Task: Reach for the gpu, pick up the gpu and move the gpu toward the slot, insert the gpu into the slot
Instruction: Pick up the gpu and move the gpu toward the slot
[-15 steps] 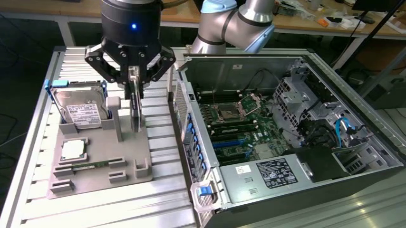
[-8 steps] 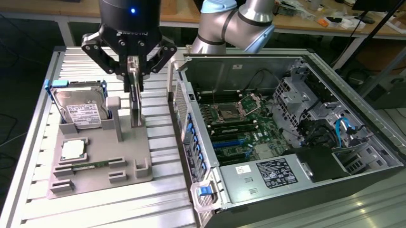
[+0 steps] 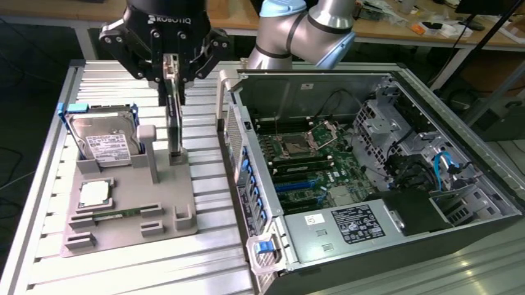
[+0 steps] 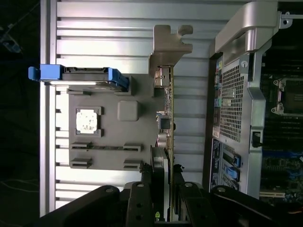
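The gpu [image 3: 174, 120] stands on edge, a thin dark card with its silver bracket [image 4: 165, 45] at the far end. Its lower edge appears at a short slotted socket of the grey holder plate [image 3: 164, 236]. My black gripper [image 3: 171, 72] hangs right over the card, its fingers [image 4: 144, 189] pressed against both faces of the top edge, shut on it. In the wrist view the gpu [image 4: 164, 118] runs edge-on away from the gripper [image 4: 162, 191]. The blue slots [image 3: 297, 183] lie on the motherboard inside the open computer case [image 3: 459, 160], at the exterior view's right of the card.
On the holder plate sit a silver hard drive [image 3: 102, 144] in a blue bracket, a processor chip [image 3: 94, 193] and a narrow memory stick [image 3: 115, 215]. The case's perforated rear wall [image 3: 238, 153] stands close beside the card. All rest on a slatted metal table [image 3: 205, 258].
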